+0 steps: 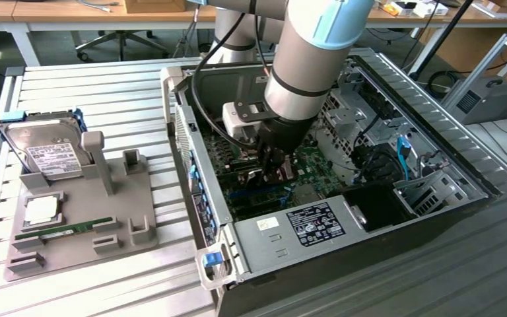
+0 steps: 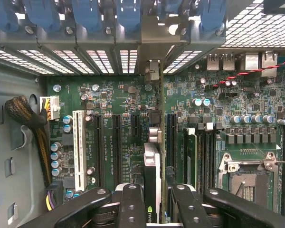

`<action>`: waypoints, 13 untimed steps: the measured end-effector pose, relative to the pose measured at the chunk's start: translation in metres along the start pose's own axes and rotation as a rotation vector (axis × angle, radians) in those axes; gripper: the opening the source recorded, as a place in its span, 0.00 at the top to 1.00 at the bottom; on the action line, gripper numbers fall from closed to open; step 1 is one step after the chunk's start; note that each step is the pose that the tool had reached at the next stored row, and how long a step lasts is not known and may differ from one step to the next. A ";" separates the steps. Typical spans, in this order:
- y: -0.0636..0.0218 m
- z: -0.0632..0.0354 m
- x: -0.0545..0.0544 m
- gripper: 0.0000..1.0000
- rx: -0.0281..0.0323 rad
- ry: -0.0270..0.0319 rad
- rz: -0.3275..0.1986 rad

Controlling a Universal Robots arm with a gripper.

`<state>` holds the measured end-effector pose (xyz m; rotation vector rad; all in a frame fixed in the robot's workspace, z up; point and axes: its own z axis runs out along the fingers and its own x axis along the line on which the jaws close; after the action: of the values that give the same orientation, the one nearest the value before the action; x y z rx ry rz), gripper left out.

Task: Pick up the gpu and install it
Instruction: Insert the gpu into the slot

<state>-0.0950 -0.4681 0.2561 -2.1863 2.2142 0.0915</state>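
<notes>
Exterior view: an open computer case (image 1: 438,125) lies on its side on a slatted metal table (image 1: 86,79), and the robot arm (image 1: 311,59) reaches down into it. The gripper (image 1: 271,165) is low inside the case, just above the motherboard (image 1: 311,175). Also in the case are a labelled silvery box (image 1: 311,224) at the near end and drive cages (image 1: 430,181) towards the exterior view's right. A grey holder tray (image 1: 135,198) lies beside the case on the exterior view's left. It holds a hard drive (image 1: 47,148) in a blue frame leaning upright, a square chip (image 1: 40,210) lying flat, and a green RAM stick (image 1: 64,231) lying near the tray's front.

Wrist view: this view adds the grasp itself. The two black fingers (image 2: 131,204) are drawn in narrow and clamp the gpu (image 2: 152,164) between them. The card is seen edge-on and stands upright over the board, among the black expansion slots (image 2: 99,147) and well apart from the white slot (image 2: 78,147). Its metal end bracket (image 2: 154,71) reaches the rear wall of the case, below a row of blue clips (image 2: 128,14). Whether the card's lower edge is seated in a slot cannot be told. Also visible are the CPU socket (image 2: 249,178) and a braided cable bundle (image 2: 28,118) at the board's edge.
</notes>
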 end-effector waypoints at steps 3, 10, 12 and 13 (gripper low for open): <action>0.0004 0.0002 0.000 0.73 0.0001 -0.0001 0.000; 0.0015 0.0013 0.000 0.73 0.0001 -0.0001 0.000; 0.0015 0.0014 0.000 0.73 0.0000 0.0001 0.000; 0.0015 0.0014 0.000 0.73 0.0000 0.0001 0.000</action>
<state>-0.0966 -0.4681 0.2547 -2.1864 2.2143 0.0915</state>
